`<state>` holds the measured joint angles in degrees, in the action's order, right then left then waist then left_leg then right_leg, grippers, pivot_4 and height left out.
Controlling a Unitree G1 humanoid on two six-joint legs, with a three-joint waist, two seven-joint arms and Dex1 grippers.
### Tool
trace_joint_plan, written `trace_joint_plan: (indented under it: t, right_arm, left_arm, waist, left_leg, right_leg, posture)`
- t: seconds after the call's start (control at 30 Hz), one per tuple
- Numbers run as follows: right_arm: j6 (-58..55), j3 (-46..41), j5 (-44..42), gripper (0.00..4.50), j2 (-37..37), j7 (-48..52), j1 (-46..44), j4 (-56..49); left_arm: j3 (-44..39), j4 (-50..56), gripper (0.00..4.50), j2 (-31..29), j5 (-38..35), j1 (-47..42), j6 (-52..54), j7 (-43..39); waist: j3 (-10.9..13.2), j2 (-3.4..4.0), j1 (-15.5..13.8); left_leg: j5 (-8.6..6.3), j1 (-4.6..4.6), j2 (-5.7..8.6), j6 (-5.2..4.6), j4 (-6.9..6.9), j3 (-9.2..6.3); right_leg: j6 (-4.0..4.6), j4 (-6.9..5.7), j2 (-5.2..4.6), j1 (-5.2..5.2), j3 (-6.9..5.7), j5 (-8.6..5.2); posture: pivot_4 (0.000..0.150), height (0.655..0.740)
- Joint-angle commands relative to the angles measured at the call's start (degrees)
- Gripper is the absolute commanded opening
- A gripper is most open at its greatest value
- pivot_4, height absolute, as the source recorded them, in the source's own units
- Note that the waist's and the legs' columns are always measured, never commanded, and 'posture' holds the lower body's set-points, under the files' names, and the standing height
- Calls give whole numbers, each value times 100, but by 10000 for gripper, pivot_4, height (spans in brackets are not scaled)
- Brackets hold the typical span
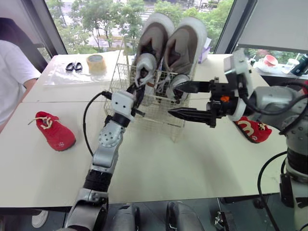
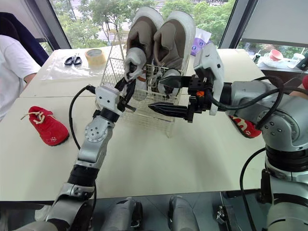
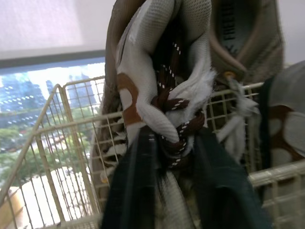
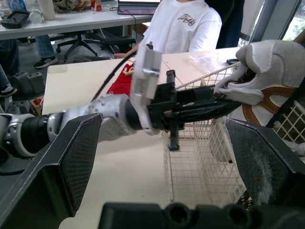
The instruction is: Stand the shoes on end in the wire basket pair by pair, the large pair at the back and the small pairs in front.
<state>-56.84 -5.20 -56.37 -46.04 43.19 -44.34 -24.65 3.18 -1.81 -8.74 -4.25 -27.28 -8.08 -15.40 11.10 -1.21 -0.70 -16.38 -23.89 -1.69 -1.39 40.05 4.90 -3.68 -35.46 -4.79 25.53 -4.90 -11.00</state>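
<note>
Two large grey-and-brown sneakers (image 1: 171,45) stand on end, side by side, at the back of the wire basket (image 1: 149,109). My left gripper (image 1: 139,92) reaches into the basket and is shut on the laces (image 3: 174,138) of a small white-and-brown shoe in front of the left sneaker. My right gripper (image 1: 174,99) hovers open at the basket's front right, its fingers spread wide by the right sneaker's lower end. One small red shoe (image 1: 55,131) lies on the table far to the left. Another red shoe (image 1: 253,130) lies to the right, partly hidden behind my right arm.
A tape roll (image 1: 96,62) and a pair of small black sandals lie on the far left of the table. A person in a white shirt (image 1: 12,72) sits at the left edge. A pink cup (image 1: 270,60) stands on the sill at the far right.
</note>
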Motion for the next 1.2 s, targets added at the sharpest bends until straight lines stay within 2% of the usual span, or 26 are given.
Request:
trace_joint_plan:
  t: [0.03, 0.07, 0.1, 0.3, 0.4, 0.47, 0.57, 0.63, 0.7, 0.77, 0.83, 0.93, 1.1, 1.17, 1.2]
  right_arm:
    - [143, -104, 50, 45000, -14, 15, 82, -200]
    - [152, -100, 58, 45000, -16, 15, 103, -205]
    - [171, -88, 103, 45000, -35, 26, 148, -210]
    - [294, 50, 471, 45000, -212, 195, 471, -282]
    - [314, 70, 538, 45000, -269, 280, 593, -318]
    - [324, 32, 529, 45000, -265, 296, 691, -315]
    - [339, -217, 448, 45000, -112, 99, 872, -226]
    - [424, -554, 308, 45000, 209, -294, 904, -115]
    - [461, -808, 168, 45000, 568, -756, 857, -67]
    - [501, -1047, 134, 45000, 1157, -1773, 633, -60]
    - [493, -1399, -79, 45000, 1483, -2493, 588, -234]
    - [181, -1915, -692, 45000, 1247, -2765, 928, -502]
    - [227, -2584, -286, 45000, 220, -2560, 1591, -92]
    - [382, -2955, 0, 45000, -5, -2378, 2218, 9]
    - [456, -3175, 214, 45000, -37, -2333, 2716, -25]
  left_arm:
    - [-49, 925, 30084, -219, -282, -68, 772, -255]
    - [-43, 1046, 35698, -268, -304, -61, 917, -289]
    - [-85, 1279, 39508, -370, -401, -39, 1145, -355]
    - [-688, 2536, 39508, -1192, -1033, 126, 2619, -608]
    - [-1063, 2912, 39508, -1489, -1585, 41, 3379, -673]
    - [-1402, 3044, 39508, -1700, -2120, -70, 4031, -696]
    - [-2033, 3065, 39508, -2002, -3330, -288, 5123, -787]
    - [-2212, 3101, 44865, -2288, -3963, -219, 5609, -1071]
    - [-2280, 3203, 44865, -2502, -4466, -134, 5886, -1321]
    - [-2339, 3366, 44865, -2389, -5512, -108, 6309, -1166]
    - [-2206, 3638, 44865, -2334, -6098, 57, 6552, -954]
    - [-2117, 3776, 44865, -2377, -6988, 417, 6785, -731]
    - [-1805, 3632, 44865, -2272, -7452, 727, 6687, -559]
    - [-1712, 3528, 44865, -2264, -7553, 808, 6668, -612]
    - [-1656, 3469, 44865, -2363, -7343, 819, 6606, -808]
  waist:
    - [0, 0, -19]
    - [0, 0, -17]
    - [0, 0, -14]
    - [2, 4, 3]
    - [2, 4, 2]
    - [2, 3, -9]
    - [2, 3, -6]
    - [3, 5, 2]
    - [4, 6, 9]
    - [4, 5, 10]
    - [5, 8, 7]
    - [5, 9, -30]
    - [5, 8, -9]
    - [3, 9, -24]
    - [3, 8, -35]
  left_leg:
    - [0, 0, 1, 0, 2, -1]
    - [0, -2, 2, 0, 3, -3]
    - [0, -1, 2, 0, 3, -2]
    - [0, 0, -1, 0, -1, -2]
    - [0, 1, -2, 1, 0, -3]
    - [0, 1, -1, 1, 1, -3]
    - [0, 0, 0, 1, 3, -5]
    - [0, 0, -1, 2, 2, -6]
    - [2, 2, -1, 4, 0, -2]
    - [4, 4, -2, 9, -1, -3]
    - [9, 5, -3, 17, 0, -3]
    - [12, 4, 1, 23, -1, -10]
    - [3, 5, 11, 8, 0, -6]
    - [4, 14, 10, 8, 0, -6]
    - [3, 24, 10, 8, -4, -10]
  right_leg:
    - [0, 0, 0, -2, 0, 0]
    - [0, 2, 0, -2, 0, 0]
    - [1, 5, 0, -4, 1, 0]
    - [1, 9, 5, -3, 2, -1]
    - [1, 8, 7, -4, 2, -1]
    - [1, 9, 7, -5, 3, -2]
    - [0, 12, 9, -8, 3, -2]
    - [0, 15, 10, -9, 4, -3]
    - [-1, 14, 13, -8, 7, -3]
    - [-1, 12, 15, -8, 7, -3]
    - [0, 9, 14, -8, 10, -3]
    - [0, 8, 10, -11, 8, -2]
    - [5, 25, 6, -20, 12, -6]
    - [22, 25, 10, -24, 14, -15]
    - [20, 26, 11, -36, 13, -18]
  posture:
    - [1500, 7400]
    - [1500, 7400]
    - [1500, 7400]
    - [1500, 7400]
    - [1500, 7400]
    - [1500, 7400]
    - [1500, 7400]
    - [1500, 7400]
    - [1500, 7400]
    - [1500, 7400]
    - [1500, 7400]
    - [1500, 7400]
    - [1500, 7400]
    - [1500, 7400]
    - [1500, 7400]
